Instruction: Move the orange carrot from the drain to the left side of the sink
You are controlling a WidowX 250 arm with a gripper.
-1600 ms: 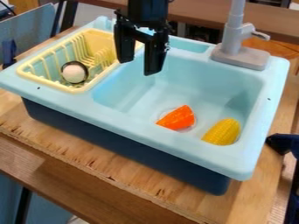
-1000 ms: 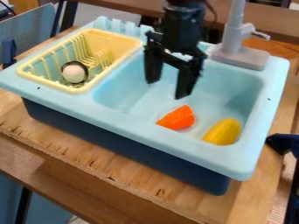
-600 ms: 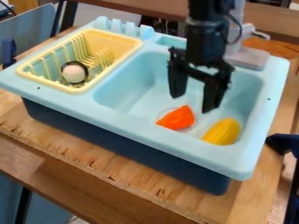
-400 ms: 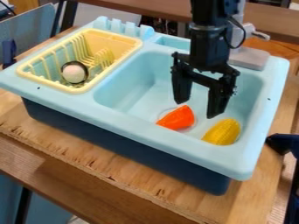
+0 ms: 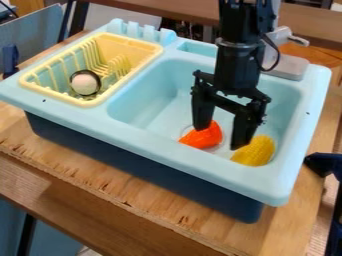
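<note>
The black gripper [image 5: 218, 139] hangs low in the blue sink basin [image 5: 150, 107], its two fingers spread open with nothing held between them. One finger overlaps the top of an orange wedge-shaped piece [image 5: 204, 138] lying on the basin floor; whether they touch, I cannot tell. The other finger stands at the upper left edge of a yellow toy corn [image 5: 256, 152], which lies near the basin's front right corner. A pale round object with a dark rim [image 5: 85, 82] rests in the yellow dish rack [image 5: 59, 95] at the left.
A grey faucet [image 5: 287, 65] stands at the sink's back right, partly behind the arm. The sink's raised rim surrounds the basin. Under it is a wooden table [image 5: 133, 190], and a dark blue object [image 5: 322, 164] is at the right edge.
From above the back of the sink, the open gripper has moved right and then down into the basin, close to the orange piece and the corn. Those two have stayed put.
</note>
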